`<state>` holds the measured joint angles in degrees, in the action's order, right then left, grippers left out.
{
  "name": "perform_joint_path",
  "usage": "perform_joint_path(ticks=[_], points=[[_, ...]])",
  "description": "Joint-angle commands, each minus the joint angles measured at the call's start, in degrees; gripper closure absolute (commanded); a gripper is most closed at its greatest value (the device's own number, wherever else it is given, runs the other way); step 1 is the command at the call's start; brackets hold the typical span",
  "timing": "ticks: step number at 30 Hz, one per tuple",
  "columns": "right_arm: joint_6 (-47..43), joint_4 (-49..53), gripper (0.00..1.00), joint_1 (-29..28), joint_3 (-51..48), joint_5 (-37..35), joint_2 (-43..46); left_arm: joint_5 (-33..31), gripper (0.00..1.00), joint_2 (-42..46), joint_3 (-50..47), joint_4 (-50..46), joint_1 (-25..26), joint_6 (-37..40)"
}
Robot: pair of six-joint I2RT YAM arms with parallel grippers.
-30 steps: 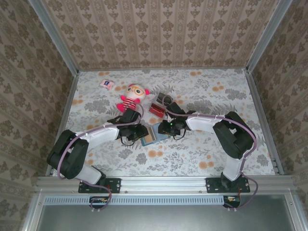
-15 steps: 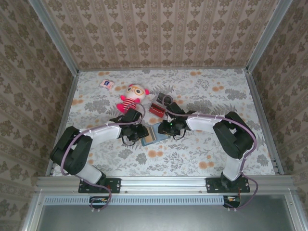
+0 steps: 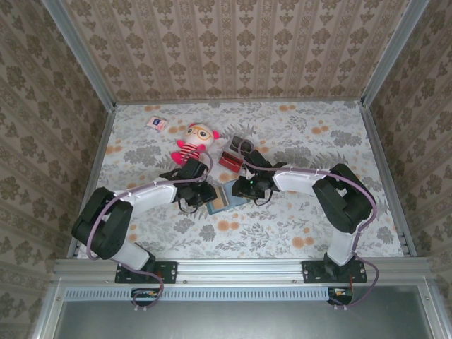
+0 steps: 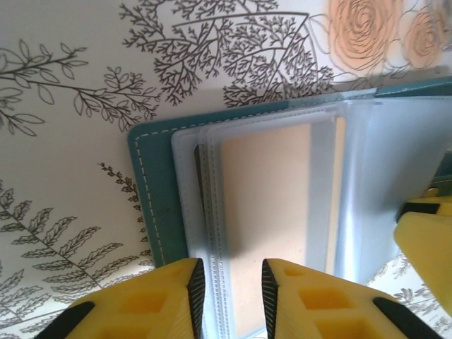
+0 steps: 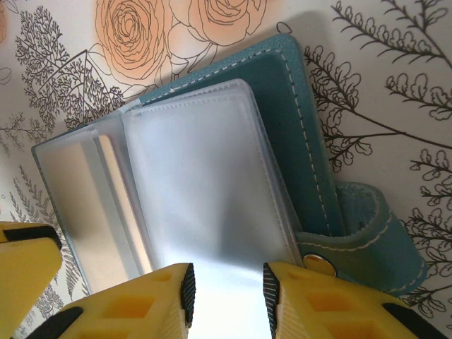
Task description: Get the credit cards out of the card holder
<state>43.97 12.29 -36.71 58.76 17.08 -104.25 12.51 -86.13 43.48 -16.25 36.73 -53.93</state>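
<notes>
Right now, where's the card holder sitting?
In the top view the card holder lies open mid-table between the left gripper and the right gripper, nearer the arm bases than the plush doll.

Plush doll [image 3: 193, 141], small packet [image 3: 157, 123] nearby, floral table cover [image 3: 318, 134]

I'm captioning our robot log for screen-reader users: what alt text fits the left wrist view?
A teal card holder lies open on a floral tabletop, a tan card showing through its clear plastic sleeves. The left gripper, yellow-fingered, straddles a sleeve edge at the bottom, jaws apart.
</notes>
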Motion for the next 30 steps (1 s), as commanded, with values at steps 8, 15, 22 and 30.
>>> perform_joint_path(ticks=[8,15,22,30], points=[[1.2,6.1,0.64,-0.5,-1.2,-2.1,-2.2,0.1,0.74,-0.1,0.2,0.4,0.2,1.0],[1.1,6.0,0.65,-0.5,-1.3,-1.8,-2.6,1.1,0.74,-1.7,0.1,2.0,0.1,0.9],[1.1,6.0,0.65,-0.5,-1.2,-1.7,-2.8,1.0,0.73,-2.6,-0.2,2.0,0.0,0.7],[1.0,6.0,0.65,-0.5,-1.2,-1.7,-3.0,2.1,0.72,-3.6,-0.1,3.2,0.0,0.7]])
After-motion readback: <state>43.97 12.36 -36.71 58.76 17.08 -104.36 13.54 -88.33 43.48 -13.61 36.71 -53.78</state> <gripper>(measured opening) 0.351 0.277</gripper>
